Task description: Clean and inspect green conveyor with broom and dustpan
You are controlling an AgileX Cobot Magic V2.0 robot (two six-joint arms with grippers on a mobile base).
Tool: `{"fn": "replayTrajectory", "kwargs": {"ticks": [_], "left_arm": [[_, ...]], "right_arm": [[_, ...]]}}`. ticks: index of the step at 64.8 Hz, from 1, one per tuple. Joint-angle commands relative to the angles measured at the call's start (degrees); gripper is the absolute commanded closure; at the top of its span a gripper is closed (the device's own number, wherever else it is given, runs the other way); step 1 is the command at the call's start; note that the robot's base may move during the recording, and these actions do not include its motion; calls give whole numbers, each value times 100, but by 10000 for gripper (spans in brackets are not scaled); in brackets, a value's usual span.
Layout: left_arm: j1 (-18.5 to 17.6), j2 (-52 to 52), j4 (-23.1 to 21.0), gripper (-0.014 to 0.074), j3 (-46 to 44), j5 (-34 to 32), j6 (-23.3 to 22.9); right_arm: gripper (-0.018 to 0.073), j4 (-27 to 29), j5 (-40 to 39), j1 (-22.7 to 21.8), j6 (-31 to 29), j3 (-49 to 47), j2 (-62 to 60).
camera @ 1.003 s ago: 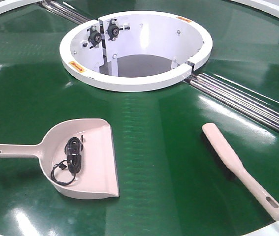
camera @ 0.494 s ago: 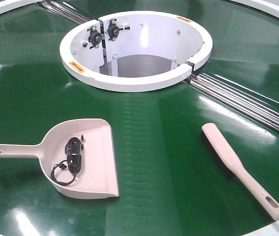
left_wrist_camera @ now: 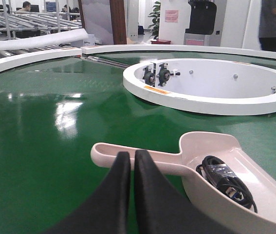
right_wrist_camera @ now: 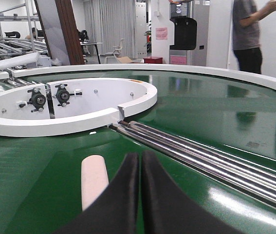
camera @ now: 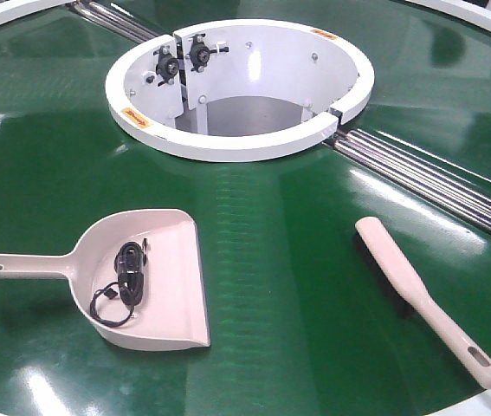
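Green conveyor (camera: 254,225) fills the front view; belt looks free of loose debris, so sweeping is judged mostly done; inspection & putting tools away likely left. Dustpan (camera: 145,282) lies flat on belt at front-left, handle pointing left; a black cable bundle (camera: 124,279) is seen collected inside. Broom (camera: 423,295) lies front-right, well apart from pan, near steel roller strips (camera: 436,182). Left gripper (left_wrist_camera: 132,168) is seen closed w/ nothing held, short of pan handle; right gripper (right_wrist_camera: 140,170) likewise closed & empty, well back from broom head. No obstruction is seen btwn tools; white central opening (camera: 241,87) sits behind.
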Motion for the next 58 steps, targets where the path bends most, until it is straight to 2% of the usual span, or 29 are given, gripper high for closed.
{"fn": "replayTrajectory", "kwargs": {"ticks": [1, 58], "left_arm": [[-39, -82, -25, 603, 55, -390, -47], [-39, -82, -25, 603, 55, -390, -47]], "right_arm": [[568, -48, -402, -25, -48, 21, -59], [568, -49, -378, -25, -48, 21, -59]]}}
